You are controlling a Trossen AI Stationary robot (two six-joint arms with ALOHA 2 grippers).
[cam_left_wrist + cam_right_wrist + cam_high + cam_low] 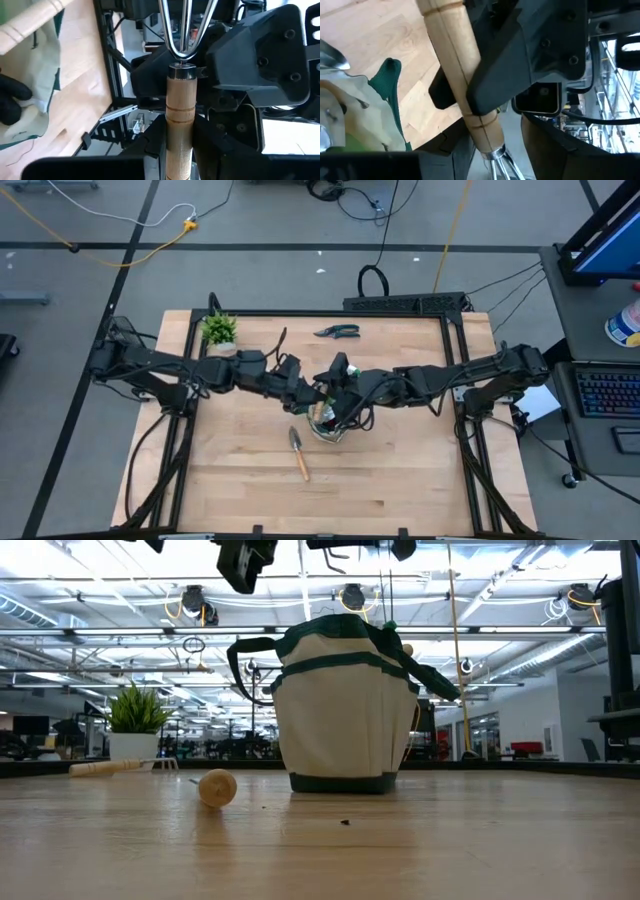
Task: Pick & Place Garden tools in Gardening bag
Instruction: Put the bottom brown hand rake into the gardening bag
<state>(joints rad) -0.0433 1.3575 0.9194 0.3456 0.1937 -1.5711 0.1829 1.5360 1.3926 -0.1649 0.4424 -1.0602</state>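
Note:
The beige gardening bag with green trim (340, 710) stands on its base at the table's middle (330, 425). A wooden knob (405, 650) sticks out of its top. Both arms meet above it. My left gripper (179, 137) is shut on a hand rake with a wooden handle (180, 105) and metal prongs (185, 25). My right gripper (495, 150) faces it at the rake's metal end. A trowel (298, 452) lies on the table just nearer than the bag. Dark pruning shears (337, 332) lie at the far edge. My left gripper pinches the rake's wooden handle (179, 145) between its two fingers, which show on either side of it; in the right wrist view one finger (505, 65) crosses the handle's middle. The handle runs forward out of the hold, prongs away from the gripper. The rake is lifted clear above the bag.
A small potted plant (220, 330) stands at the far left. Another wooden-handled tool (110, 767) lies beside it. The near half of the table shows bare wood (400, 480). A dark frame (455, 370) runs along the table's edges.

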